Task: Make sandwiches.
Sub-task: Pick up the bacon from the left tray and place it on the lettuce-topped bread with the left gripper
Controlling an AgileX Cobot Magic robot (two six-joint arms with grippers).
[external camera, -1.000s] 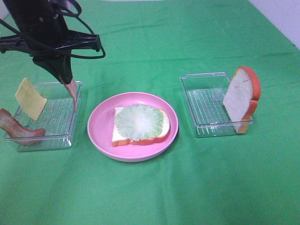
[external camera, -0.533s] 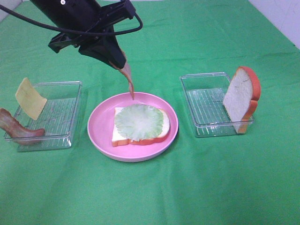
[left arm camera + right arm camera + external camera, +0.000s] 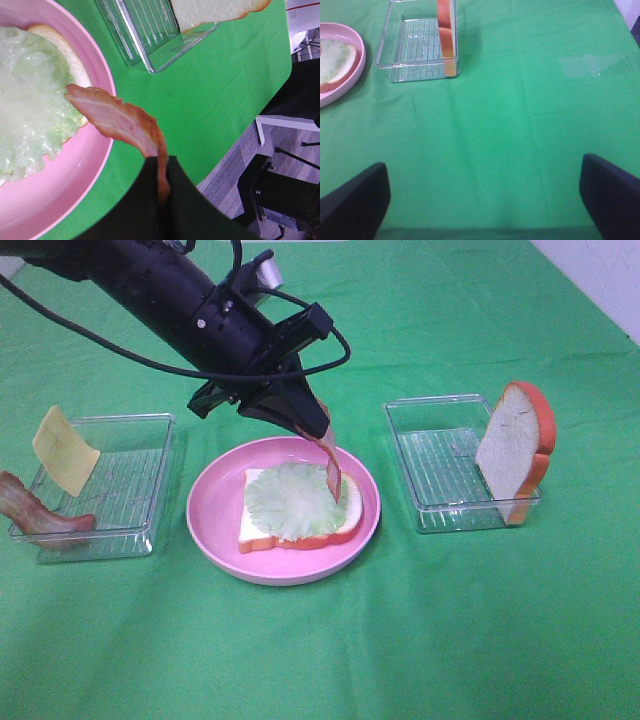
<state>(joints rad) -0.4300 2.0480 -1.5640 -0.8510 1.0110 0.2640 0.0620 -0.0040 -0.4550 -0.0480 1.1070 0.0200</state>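
Exterior high: left gripper (image 3: 312, 428) clenched on 1 bacon strip (image 3: 330, 465), tip perhaps touching lettuce (image 3: 285, 502) at 3 o'clock; lay flat, release.

We read this as a robot lab: staged green tablecloth (image 3: 450, 640), and beyond the left gripper (image 3: 161, 167), bare grey floor (image 3: 235, 160) with black equipment stands (image 3: 272, 192).

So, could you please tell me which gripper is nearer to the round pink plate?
Left. The left gripper hovers just above the round pink plate, dangling a red-brown bacon strip over it; the right gripper sits well away over green cloth.
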